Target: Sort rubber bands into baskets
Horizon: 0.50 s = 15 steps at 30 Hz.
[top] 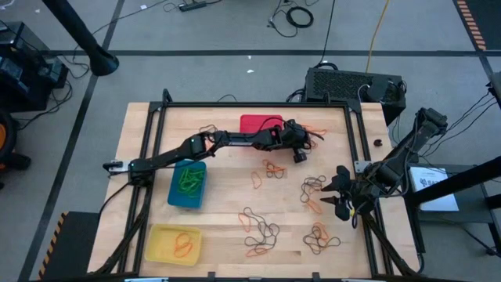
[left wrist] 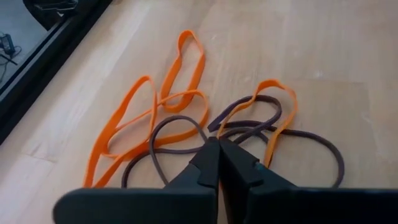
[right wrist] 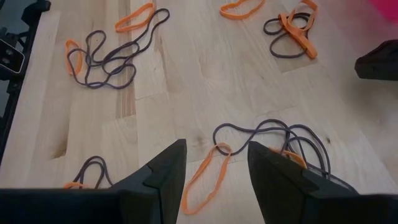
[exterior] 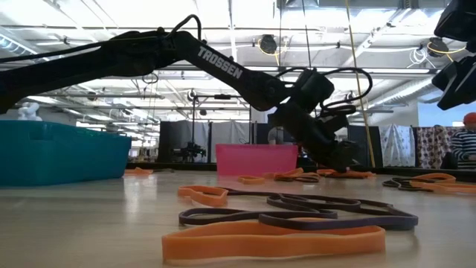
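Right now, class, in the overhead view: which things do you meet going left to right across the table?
Yellow basket → blue basket → red basket → left pincer → right pincer.

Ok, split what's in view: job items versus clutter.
Job: rubber bands, red basket, blue basket, yellow basket, left gripper, right gripper.
Clutter: black box and floor cables beyond the table.
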Motion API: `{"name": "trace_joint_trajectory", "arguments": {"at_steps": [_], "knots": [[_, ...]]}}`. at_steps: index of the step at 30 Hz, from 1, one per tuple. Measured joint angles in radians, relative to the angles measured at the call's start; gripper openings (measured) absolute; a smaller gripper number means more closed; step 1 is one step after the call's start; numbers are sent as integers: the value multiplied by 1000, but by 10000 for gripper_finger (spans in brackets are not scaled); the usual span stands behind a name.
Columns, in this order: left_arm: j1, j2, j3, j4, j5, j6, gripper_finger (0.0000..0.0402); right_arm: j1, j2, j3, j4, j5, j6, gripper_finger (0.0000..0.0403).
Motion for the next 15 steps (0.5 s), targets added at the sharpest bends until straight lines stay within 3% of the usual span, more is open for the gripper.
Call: {"name": "trace_joint_trajectory", "arguments": {"at_steps": [8, 15], "knots": [[-28, -64, 10, -7, -1, 30, 2, 0, 1, 0, 2, -2, 25, 164], [-78, -203, 10, -292, 15, 89, 1, 0, 1, 0, 2, -6, 26, 164]]}}
